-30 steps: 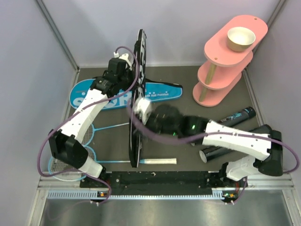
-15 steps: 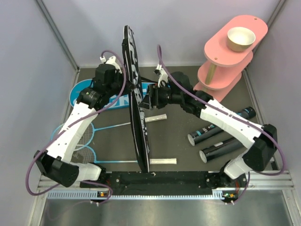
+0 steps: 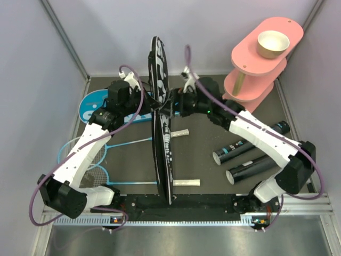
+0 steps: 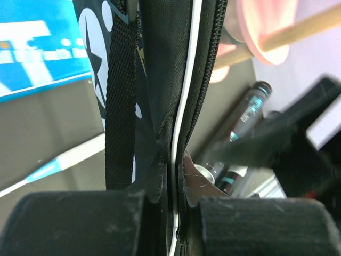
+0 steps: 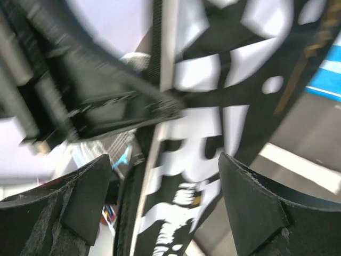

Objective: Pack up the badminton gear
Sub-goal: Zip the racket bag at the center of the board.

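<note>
Black racket bag (image 3: 163,144): on its long edge across the middle of the table (image 3: 205,160), near end by the arm bases, far end up at the back wall. Less tilted than half a second ago, top end shifted right. Zipper and white piping along the rim; open or zipped, cannot tell; contents not visible.

Left gripper (image 4: 175,213): at the bag's middle from the left, fingers together, clamped on the piped rim.

Right gripper (image 5: 165,208): low, near and blurred a second ago, now up at the bag's right face, opposite the left one. Jaws wider than before, fingers (image 5: 69,213) apart, lettered side of the bag showing between them. Contact not clear.

Blue racket bag (image 3: 88,108): flat at far left, mostly under the left arm, more hidden than a second ago. Open or shut, cannot tell.

Pink three-tier stand (image 3: 250,85): far right corner, same spot.

Blue rackets (image 3: 97,172): flat at near left, shafts crossing the foot of the black bag, white grips (image 3: 186,182) sticking out on its right side.

Two black tubes (image 3: 250,143): lying side by side right of the black bag, apart from it, open ends facing left. Insides too small to read. Unmoved.

Tan bowl (image 3: 273,44): on the stand's top tier.
</note>
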Action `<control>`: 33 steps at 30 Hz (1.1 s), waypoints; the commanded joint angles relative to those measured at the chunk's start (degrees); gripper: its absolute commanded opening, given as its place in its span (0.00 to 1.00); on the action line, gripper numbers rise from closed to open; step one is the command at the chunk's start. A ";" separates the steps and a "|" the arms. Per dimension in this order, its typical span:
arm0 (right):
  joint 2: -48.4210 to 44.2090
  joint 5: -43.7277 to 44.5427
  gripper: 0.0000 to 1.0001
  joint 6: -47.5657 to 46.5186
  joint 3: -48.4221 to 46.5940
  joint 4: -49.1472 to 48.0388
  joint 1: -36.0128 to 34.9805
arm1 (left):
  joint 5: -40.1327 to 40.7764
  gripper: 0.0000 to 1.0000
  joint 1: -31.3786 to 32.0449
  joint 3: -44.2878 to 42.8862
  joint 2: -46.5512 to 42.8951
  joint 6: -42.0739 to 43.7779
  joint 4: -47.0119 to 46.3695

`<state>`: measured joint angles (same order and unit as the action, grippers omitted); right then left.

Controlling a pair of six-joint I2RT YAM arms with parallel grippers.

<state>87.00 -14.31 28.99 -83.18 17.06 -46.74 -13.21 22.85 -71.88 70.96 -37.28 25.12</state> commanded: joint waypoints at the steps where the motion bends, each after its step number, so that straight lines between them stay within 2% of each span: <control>1: -5.96 5.16 0.81 10.73 -0.66 2.00 7.36 | -16.29 0.00 -0.70 -0.55 -1.79 3.85 -15.54; 4: -5.97 9.99 0.83 12.05 -4.44 3.07 8.24 | -17.37 0.00 -0.70 -0.54 -1.09 7.29 -13.97; 8: 0.87 10.09 0.78 13.36 -13.73 7.88 8.33 | -21.85 0.00 -0.62 -2.65 1.37 10.03 -12.30; 10: 4.38 9.30 0.76 13.98 -16.13 9.13 7.81 | -21.94 0.00 -0.53 -3.97 2.25 11.69 -9.85; 15: 7.82 16.04 0.75 13.90 -18.50 11.66 5.08 | -20.28 0.00 0.35 -7.05 3.92 16.00 -5.44; 17: 11.25 18.78 0.69 14.16 -21.67 14.04 3.77 | -20.19 0.00 0.88 -7.66 4.01 16.71 -5.17; 18: 12.22 19.92 0.64 14.51 -22.46 15.97 3.07 | -19.40 0.00 1.40 -7.75 3.93 17.49 -5.26; 19: 12.84 21.93 0.49 15.03 -22.82 16.16 2.02 | -18.87 0.00 1.67 -7.84 3.66 17.85 -5.26; 21: 13.81 23.18 0.27 17.32 -22.38 16.16 1.30 | -18.17 0.00 2.72 -8.02 3.57 19.69 -4.48; 22: 13.81 24.23 0.08 18.28 -21.51 16.08 1.13 | -16.25 0.00 2.99 -8.63 3.49 20.39 -3.60; 23: 13.63 24.93 0.02 19.42 -21.33 16.08 1.13 | -15.36 0.03 3.25 -8.81 3.22 21.10 -1.24; 24: 13.46 25.81 0.00 19.52 -21.24 16.16 1.21 | -14.66 0.11 3.34 -8.72 2.87 22.06 -0.17; 25: 13.11 27.73 0.00 19.52 -20.80 16.16 1.21 | -12.73 0.29 3.34 -7.94 1.48 22.51 0.79; 28: 12.23 29.16 0.00 17.51 -21.41 16.43 1.30 | -9.39 0.52 3.34 -3.73 -3.61 24.70 4.22; 33: 12.67 27.14 0.00 10.66 -22.64 16.51 0.95 | -9.02 0.54 3.34 -0.63 -7.67 26.38 11.51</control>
<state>100.79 11.57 44.51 -103.11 36.69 -45.30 -22.90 26.09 -73.78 68.07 -14.13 32.53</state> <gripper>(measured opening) 0.031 0.550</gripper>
